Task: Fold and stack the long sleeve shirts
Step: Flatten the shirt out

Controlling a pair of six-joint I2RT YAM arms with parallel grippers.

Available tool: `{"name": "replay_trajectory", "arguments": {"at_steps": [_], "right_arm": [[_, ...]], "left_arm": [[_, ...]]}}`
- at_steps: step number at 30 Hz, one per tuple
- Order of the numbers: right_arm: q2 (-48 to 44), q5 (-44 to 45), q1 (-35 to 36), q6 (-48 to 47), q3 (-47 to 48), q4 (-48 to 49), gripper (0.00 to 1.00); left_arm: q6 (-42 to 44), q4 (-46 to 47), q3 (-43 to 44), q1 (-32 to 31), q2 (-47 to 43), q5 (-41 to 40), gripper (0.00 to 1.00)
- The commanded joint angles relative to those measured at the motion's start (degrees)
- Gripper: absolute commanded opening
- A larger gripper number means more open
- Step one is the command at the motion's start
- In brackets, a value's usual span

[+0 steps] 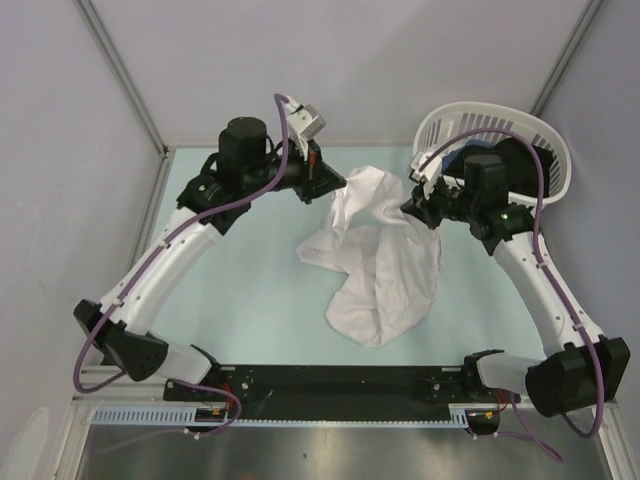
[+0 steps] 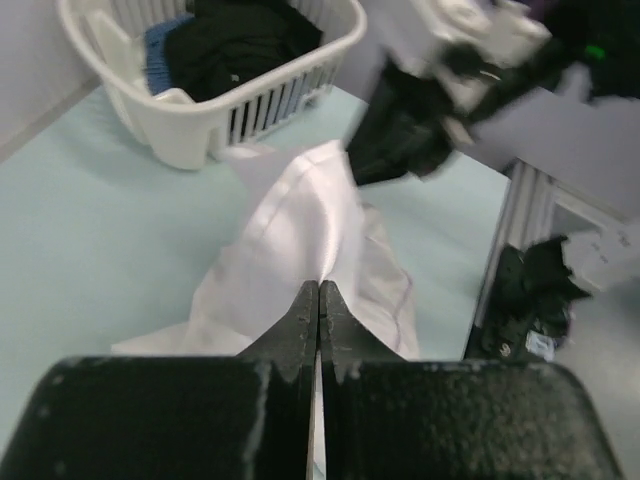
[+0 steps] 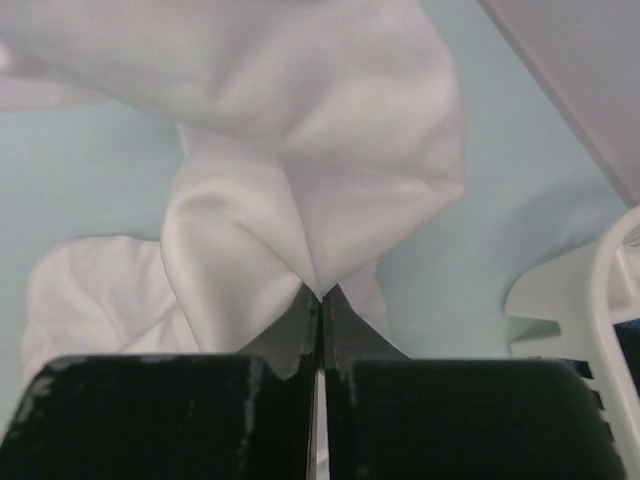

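Top external view, nearest first: the white shirt [image 1: 380,260] lies crumpled on the pale green table [image 1: 250,300], right of the middle and between the two arms. Its rounded, bunched end sits closest to the arm bases, and its long axis runs from there away toward the back wall, leaning slightly left, with a flap sticking out to the left about halfway along. The far end is lifted off the table. There the left gripper [image 1: 335,183] has its fingers pressed together on the far left corner of the cloth, and the right gripper [image 1: 415,212] is clamped the same way on the right edge; each wrist view shows a fold of fabric pinched at the closed fingertips. Beyond the right gripper, in the far right corner, a white slatted basket [image 1: 450,120] holds dark and blue clothes.
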Motion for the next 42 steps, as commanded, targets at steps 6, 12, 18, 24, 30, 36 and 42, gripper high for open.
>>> {"name": "replay_trajectory", "arguments": {"at_steps": [6, 12, 18, 24, 30, 36, 42], "right_arm": [[-12.3, -1.1, -1.8, 8.6, -6.0, -3.4, 0.00], [-13.3, -3.9, -10.5, 18.6, -2.0, -2.2, 0.00], [-14.8, -2.6, -10.1, 24.4, -4.7, 0.8, 0.00], [-13.7, -1.2, -9.9, 26.3, -1.8, 0.2, 0.00], [-13.8, -0.4, -9.8, 26.8, -0.1, -1.1, 0.00], [-13.2, 1.0, -9.5, 27.6, 0.4, -1.2, 0.00], [-10.7, 2.1, -8.4, 30.6, 0.1, 3.5, 0.00]], "left_arm": [[-11.6, 6.0, 4.4, 2.8, 12.5, -28.9, 0.14], [8.7, 0.8, -19.2, 10.5, 2.3, 0.6, 0.68], [23.4, -0.8, -35.3, -0.2, -1.9, 1.6, 0.90], [18.6, 5.0, -37.2, -6.0, 9.2, -5.5, 0.90], [13.6, 10.5, -36.2, -11.5, 17.0, -10.9, 0.84], [8.6, 11.4, -34.1, -11.2, 23.1, -5.9, 0.56], [12.0, 1.3, -28.9, 5.0, 16.5, -1.0, 0.00]]}}
